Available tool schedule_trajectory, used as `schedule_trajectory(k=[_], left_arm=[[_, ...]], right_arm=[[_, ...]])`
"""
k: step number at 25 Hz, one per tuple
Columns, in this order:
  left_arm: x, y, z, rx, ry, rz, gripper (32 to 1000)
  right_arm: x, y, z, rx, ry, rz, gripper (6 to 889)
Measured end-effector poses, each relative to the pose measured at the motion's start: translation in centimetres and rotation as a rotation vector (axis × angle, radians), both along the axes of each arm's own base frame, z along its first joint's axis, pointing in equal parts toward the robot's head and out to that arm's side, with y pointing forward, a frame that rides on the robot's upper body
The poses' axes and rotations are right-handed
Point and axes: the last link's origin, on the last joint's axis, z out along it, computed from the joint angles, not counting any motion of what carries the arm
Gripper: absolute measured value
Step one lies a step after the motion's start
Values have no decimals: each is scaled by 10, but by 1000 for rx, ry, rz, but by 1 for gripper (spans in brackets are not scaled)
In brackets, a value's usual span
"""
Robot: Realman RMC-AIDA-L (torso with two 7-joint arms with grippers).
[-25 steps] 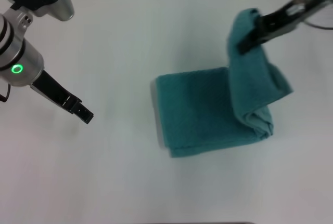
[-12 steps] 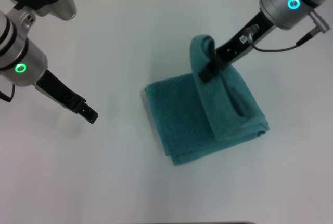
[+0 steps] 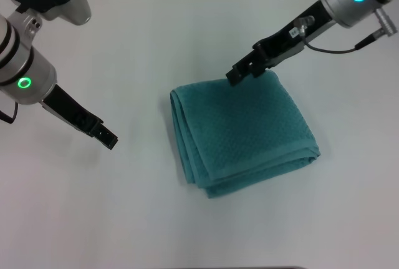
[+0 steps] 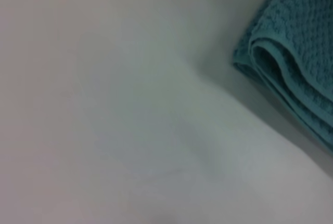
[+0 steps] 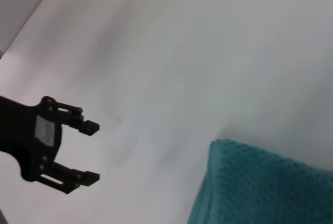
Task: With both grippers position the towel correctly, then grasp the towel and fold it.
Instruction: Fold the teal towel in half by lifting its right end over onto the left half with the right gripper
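**Fold laid down, my right fingers at the far edge of the towel**

I take the towel [image 3: 243, 132] as my landmark, and I begin from the side nearest to me. Its near edge faces my body. The towel lies flat on the white table [image 3: 156, 219], a little to the right of the middle. It is teal, with a bumpy waffle surface, and it is doubled: along its left edge I see several layers stacked, with rounded folds, and my left wrist view shows these layers curling one over the other.

To the left of the towel, well apart from it, my left gripper [image 3: 106, 136] hangs above the table. In my right wrist view its two fingers stand spread, with nothing between them.

At the far edge of the towel is my right gripper [image 3: 239, 75], its tip in the air well above the hem. Its fingers are parted, not pinching the cloth.

I judge that one fold is already laid and the step in hand is its finish. The next move, I think, calls for the right fingers, already free, to move away.
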Motion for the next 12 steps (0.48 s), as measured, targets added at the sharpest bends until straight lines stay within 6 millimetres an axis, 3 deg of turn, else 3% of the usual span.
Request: schedule_trajectory(k=[10, 12], left_arm=[[-2, -1, 1, 4, -24, 9, 858], [-2, -1, 2, 9, -49, 12, 858]], right_arm=[[36, 0, 22, 87, 57, -99, 878], [42, -2, 23, 97, 76, -103, 878]])
